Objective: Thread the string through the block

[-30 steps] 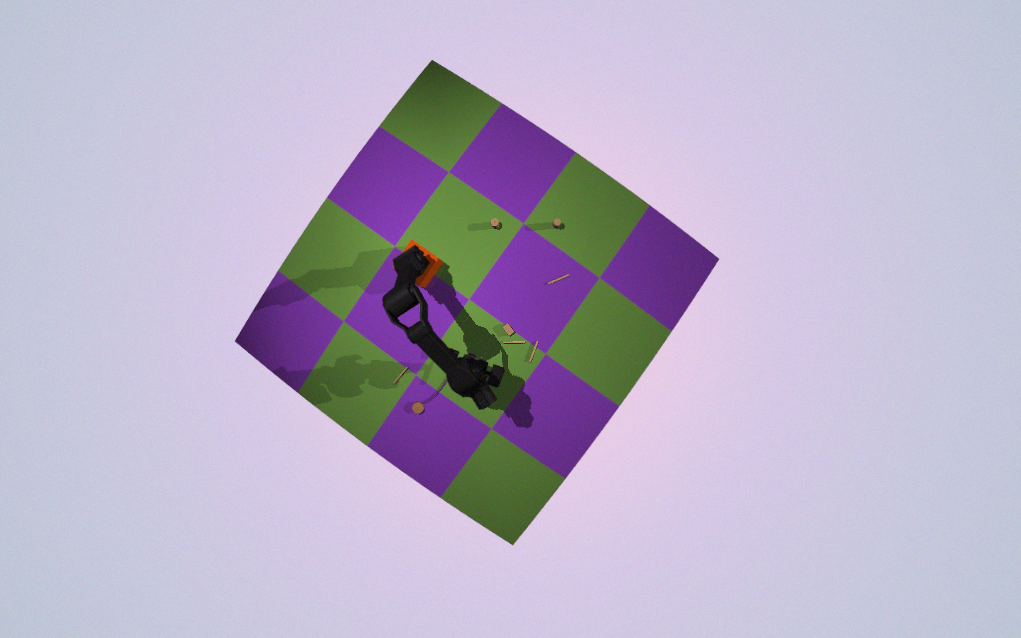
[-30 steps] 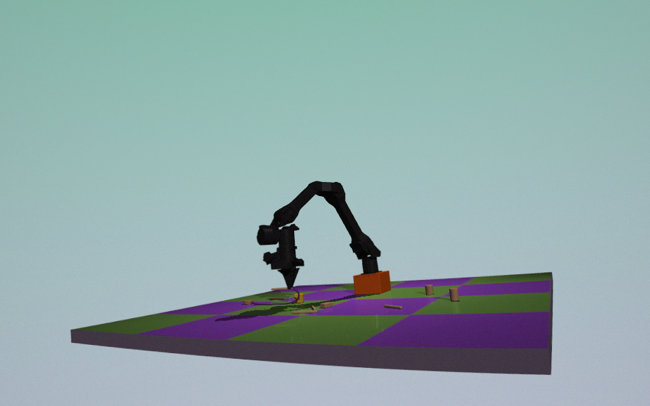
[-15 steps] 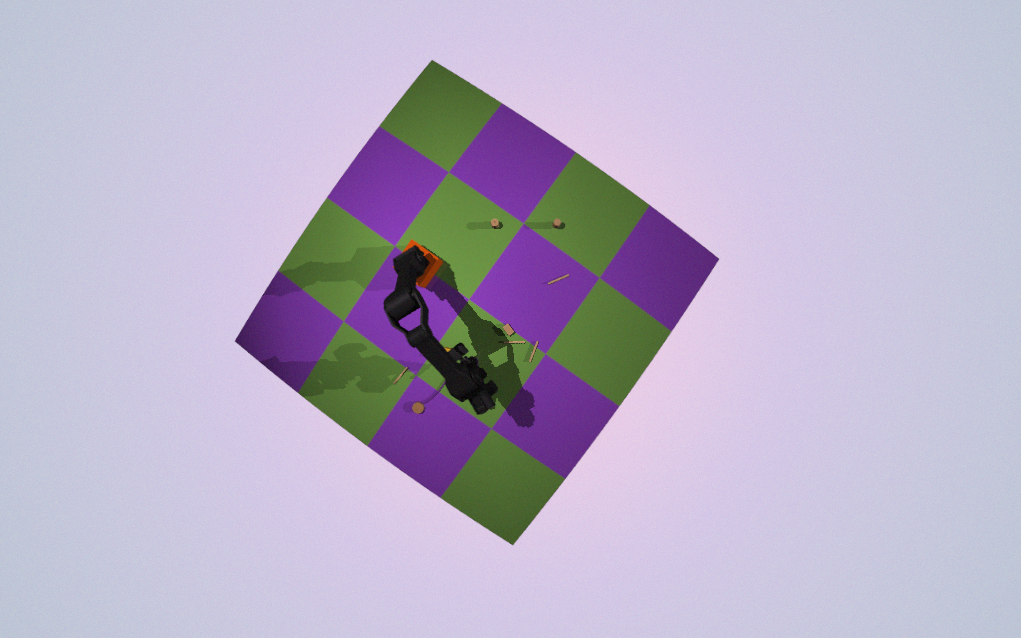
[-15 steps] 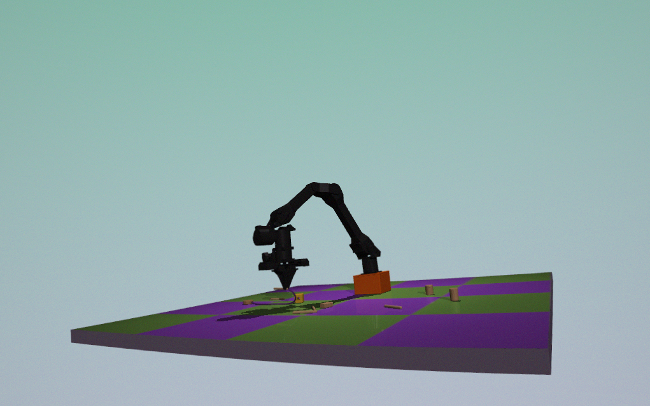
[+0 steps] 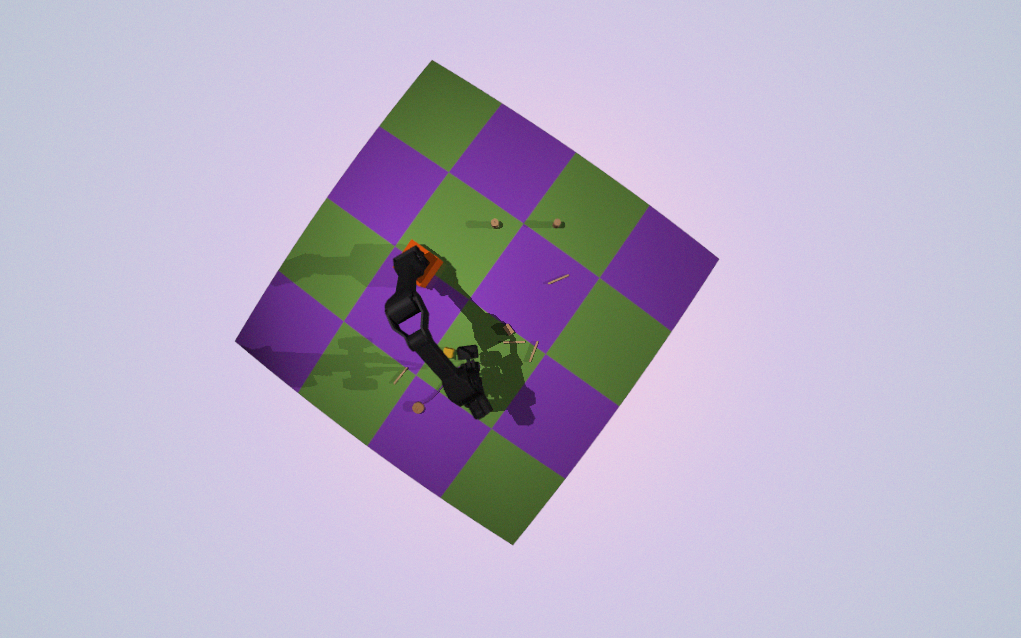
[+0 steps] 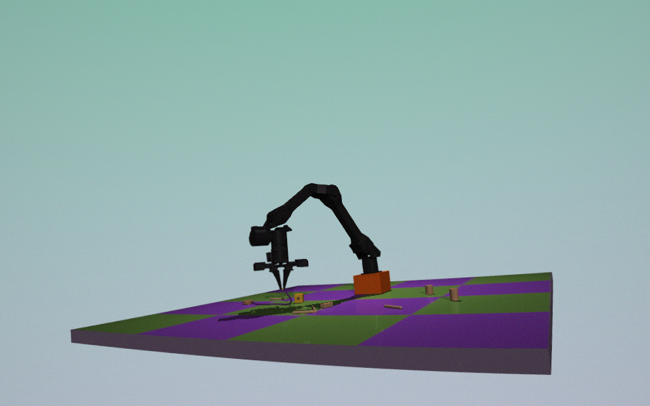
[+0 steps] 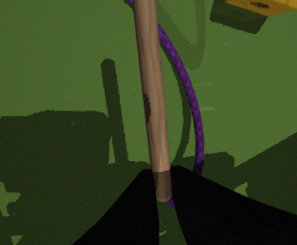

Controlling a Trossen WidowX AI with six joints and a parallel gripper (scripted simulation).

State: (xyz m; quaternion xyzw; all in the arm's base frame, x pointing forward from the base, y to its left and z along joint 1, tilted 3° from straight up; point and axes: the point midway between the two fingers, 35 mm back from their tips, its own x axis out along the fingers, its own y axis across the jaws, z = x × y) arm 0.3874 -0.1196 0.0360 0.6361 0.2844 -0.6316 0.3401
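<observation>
From the top, the yellow block sits just beside the dark carriage of the gripper, whose fingertips are hidden; the round button lies below the block, slightly left, and a loose stick lies left of it. A small wooden piece and two crossing-angled sticks lie to its right. In the exterior view, the fingertips are above and left of the block, and the purple string curves across the table left of it. In the wrist view, the fingers are closed on one end of the tethered stick, which lies left of the block and outside its hole.
</observation>
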